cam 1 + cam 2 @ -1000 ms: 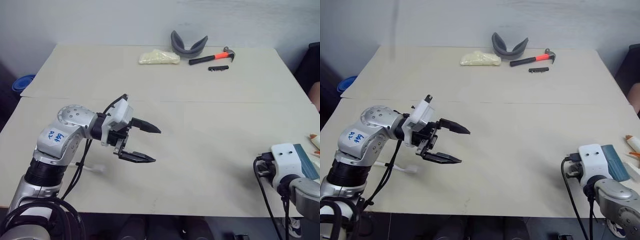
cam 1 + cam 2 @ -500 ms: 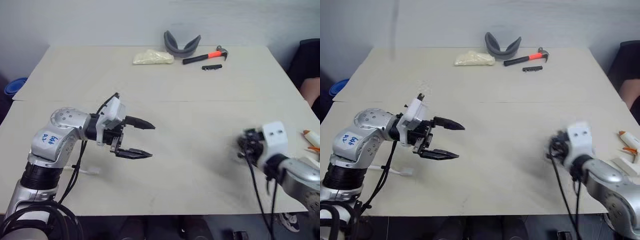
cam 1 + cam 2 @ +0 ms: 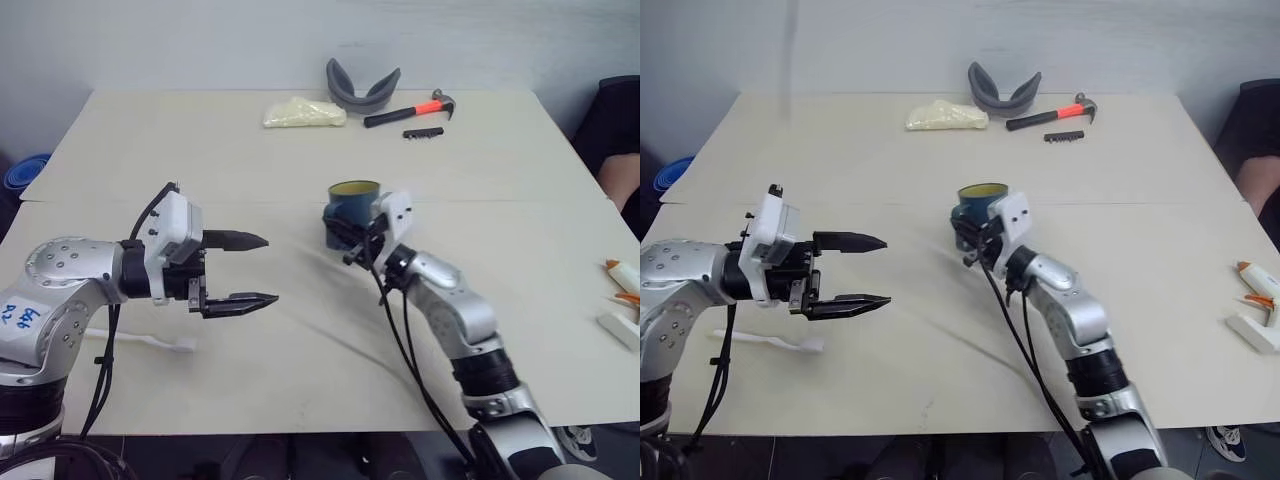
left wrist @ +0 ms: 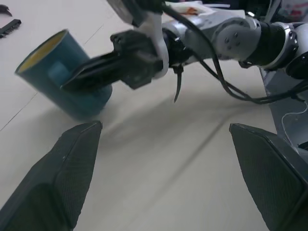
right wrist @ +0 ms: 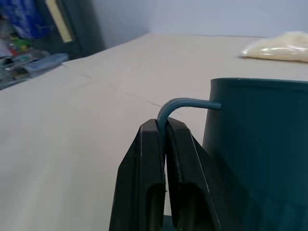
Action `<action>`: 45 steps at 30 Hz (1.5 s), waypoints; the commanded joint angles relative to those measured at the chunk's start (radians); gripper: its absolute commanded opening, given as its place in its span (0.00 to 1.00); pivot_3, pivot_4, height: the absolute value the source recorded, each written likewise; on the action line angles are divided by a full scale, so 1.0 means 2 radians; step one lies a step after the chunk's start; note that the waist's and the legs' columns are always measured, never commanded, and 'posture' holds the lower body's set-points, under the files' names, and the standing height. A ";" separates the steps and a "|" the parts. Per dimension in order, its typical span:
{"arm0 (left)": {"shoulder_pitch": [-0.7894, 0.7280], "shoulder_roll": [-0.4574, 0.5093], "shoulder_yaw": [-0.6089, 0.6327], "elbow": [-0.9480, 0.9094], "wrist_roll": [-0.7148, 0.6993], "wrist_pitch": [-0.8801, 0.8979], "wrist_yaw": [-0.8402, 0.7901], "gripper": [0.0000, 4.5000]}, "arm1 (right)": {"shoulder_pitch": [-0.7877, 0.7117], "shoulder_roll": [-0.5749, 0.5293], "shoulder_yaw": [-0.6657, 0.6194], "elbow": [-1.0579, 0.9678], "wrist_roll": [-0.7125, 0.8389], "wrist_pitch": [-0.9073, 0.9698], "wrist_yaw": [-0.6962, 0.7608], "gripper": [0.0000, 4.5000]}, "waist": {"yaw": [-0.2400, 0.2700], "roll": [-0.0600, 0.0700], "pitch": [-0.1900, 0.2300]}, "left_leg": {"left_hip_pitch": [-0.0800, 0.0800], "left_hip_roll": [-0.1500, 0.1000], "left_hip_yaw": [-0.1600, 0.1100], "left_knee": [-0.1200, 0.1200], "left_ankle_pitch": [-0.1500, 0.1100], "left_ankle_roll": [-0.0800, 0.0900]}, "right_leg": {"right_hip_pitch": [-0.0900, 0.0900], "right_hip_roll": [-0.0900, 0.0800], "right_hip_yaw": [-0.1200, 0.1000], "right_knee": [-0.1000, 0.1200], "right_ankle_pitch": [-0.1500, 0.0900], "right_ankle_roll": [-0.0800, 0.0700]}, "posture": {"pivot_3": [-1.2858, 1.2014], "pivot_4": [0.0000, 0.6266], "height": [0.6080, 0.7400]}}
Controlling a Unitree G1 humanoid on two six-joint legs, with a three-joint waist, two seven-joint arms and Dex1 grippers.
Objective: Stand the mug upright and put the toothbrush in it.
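Since a second ago the left end effector (image 3: 258, 269) has drawn back toward the tabletop's (image 3: 480, 160) left edge, jaws spread wide and empty, with the toothbrush (image 3: 765, 342) lying flat just beneath its arm near the front-left corner. Meanwhile the right end effector (image 5: 164, 132), pinched shut on the mug's (image 3: 351, 212) loop handle, has swung in from the front-right corner, bringing the mug to mid-tabletop, mouth up. The mug looks all but upright, so the toothbrush is probably next.

At the far edge of the table (image 3: 480, 160) lie a yellowish bag (image 3: 303, 112), a grey curved thing (image 3: 362, 86), a hammer (image 3: 415, 107) and a small black strip (image 3: 423, 132). A glue gun (image 3: 1258, 320) lies at the right edge.
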 commanded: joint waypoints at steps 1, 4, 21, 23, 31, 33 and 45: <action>0.015 0.013 0.027 -0.028 -0.017 0.006 0.012 1.00 | 0.015 0.004 -0.009 0.002 -0.003 -0.032 0.029 0.01 | 0.000 0.000 0.000 | 0.000 0.000 0.000 0.000 0.000 0.000 | 0.000 0.000 0.000 0.000 0.000 0.000 | 0.52 0.24 1.00; 0.027 0.017 0.033 -0.032 -0.022 0.007 0.017 1.00 | 0.034 -0.001 -0.014 -0.015 0.000 -0.023 0.037 0.06 | 0.000 0.000 0.000 | 0.000 0.000 0.000 0.000 0.000 0.000 | 0.000 0.000 0.000 0.000 0.000 0.000 | 0.52 0.24 1.00; 0.079 0.081 0.042 0.023 0.020 -0.062 -0.065 1.00 | 0.121 -0.178 -0.056 -0.243 0.008 0.113 0.083 0.85 | 0.000 0.001 0.000 | 0.000 0.001 0.001 0.000 0.000 -0.001 | 0.000 0.000 0.000 0.000 -0.001 -0.001 | 0.52 0.24 1.00; 0.151 0.127 0.091 0.057 0.072 -0.121 -0.129 1.00 | 0.124 -0.239 -0.086 -0.276 0.051 0.144 0.135 0.85 | 0.000 0.002 0.001 | 0.000 0.001 0.001 -0.001 0.000 -0.001 | -0.001 0.000 0.000 0.000 -0.001 -0.001 | 0.52 0.24 1.00; 0.290 0.205 0.174 0.220 0.217 -0.362 -0.270 1.00 | 0.060 -0.319 -0.128 -0.303 0.172 0.226 0.213 1.00 | 0.002 0.002 0.001 | 0.001 0.002 0.002 -0.001 -0.001 0.000 | 0.001 0.000 -0.001 -0.004 -0.001 -0.002 | 0.52 0.24 1.00; 0.314 0.211 0.174 0.248 0.247 -0.427 -0.275 1.00 | 0.046 -0.319 -0.123 -0.300 0.177 0.228 0.220 1.00 | 0.002 0.002 0.001 | 0.001 0.003 0.002 -0.001 -0.002 0.000 | 0.001 0.000 -0.001 -0.004 -0.001 -0.002 | 0.52 0.24 1.00; 0.188 0.190 0.002 0.362 0.317 -0.547 -0.183 1.00 | 0.038 -0.324 -0.121 -0.321 0.199 0.239 0.232 1.00 | 0.005 0.002 0.001 | -0.001 0.003 0.002 0.000 -0.003 0.001 | 0.001 -0.001 -0.007 -0.004 0.000 -0.001 | 0.52 0.24 1.00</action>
